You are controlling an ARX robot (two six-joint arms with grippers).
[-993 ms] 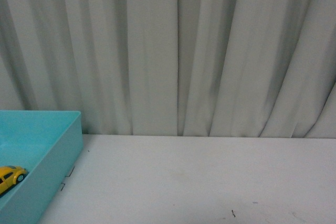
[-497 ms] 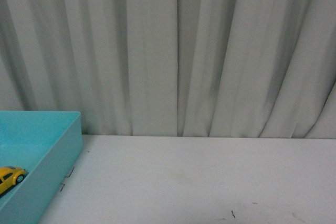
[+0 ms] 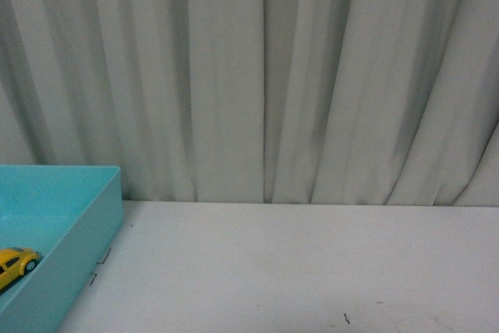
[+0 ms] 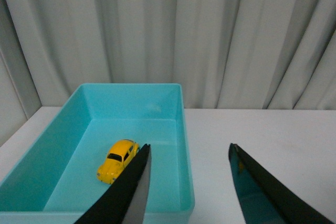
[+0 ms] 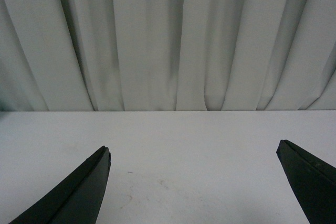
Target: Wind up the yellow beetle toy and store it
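Note:
The yellow beetle toy (image 4: 117,160) rests on the floor of a turquoise bin (image 4: 182,129), standing on its wheels. In the front view the yellow beetle toy (image 3: 15,263) shows partly at the left edge inside the turquoise bin (image 3: 86,232). My left gripper (image 4: 190,148) is open and empty, hovering over the bin's near right wall, with one finger overlapping the toy's side in the picture but apart from it. My right gripper (image 5: 193,150) is open wide over bare table with nothing between its fingers. Neither arm appears in the front view.
A white table (image 3: 296,271) carries the bin at its left. Pale grey curtains (image 3: 265,76) hang along the table's far edge. Small dark marks (image 3: 346,317) dot the tabletop.

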